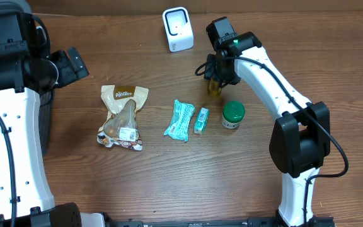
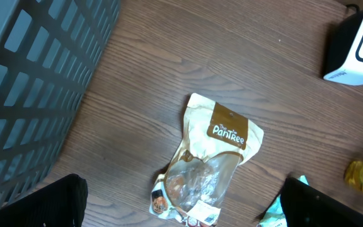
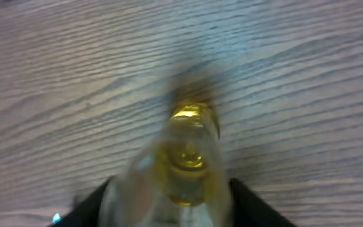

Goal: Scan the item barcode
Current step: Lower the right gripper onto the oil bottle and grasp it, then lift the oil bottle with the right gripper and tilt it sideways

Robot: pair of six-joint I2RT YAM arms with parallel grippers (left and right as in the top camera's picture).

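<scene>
While the right arm reached across the brown wooden table (image 1: 156,183), the right gripper (image 1: 216,81) hung directly over a small clear bottle of yellow liquid (image 1: 215,88). This bottle stood well in from the far edge of the table, a little to the right of a white box-shaped barcode scanner (image 1: 178,28) and just behind a round jar with a green lid (image 1: 233,114). In the blurred wrist view the bottle sat end-on between the two dark fingers (image 3: 257,208). Whether they pressed on it or merely flanked it could not be told. The left gripper (image 1: 75,63) waited well apart at the far left with its fingers spread wide and nothing between them, beside a dark grid-walled basket (image 2: 36,94).

A tan snack pouch (image 1: 123,116), a teal packet (image 1: 180,120) and a small teal box (image 1: 201,120) lay in a row across the middle of the table.

Judging by its size, the bottle was probably light and rigid. Its smooth, rounded wall looked likely to slip or twist in a loose pinch, and the liquid inside could shift when tilted. The safest hold seemed to be across the body around mid-height, squarely on opposite sides, leaving any label bare to face the scanner. No barcode showed clearly in any view, so its side remained unknown.
</scene>
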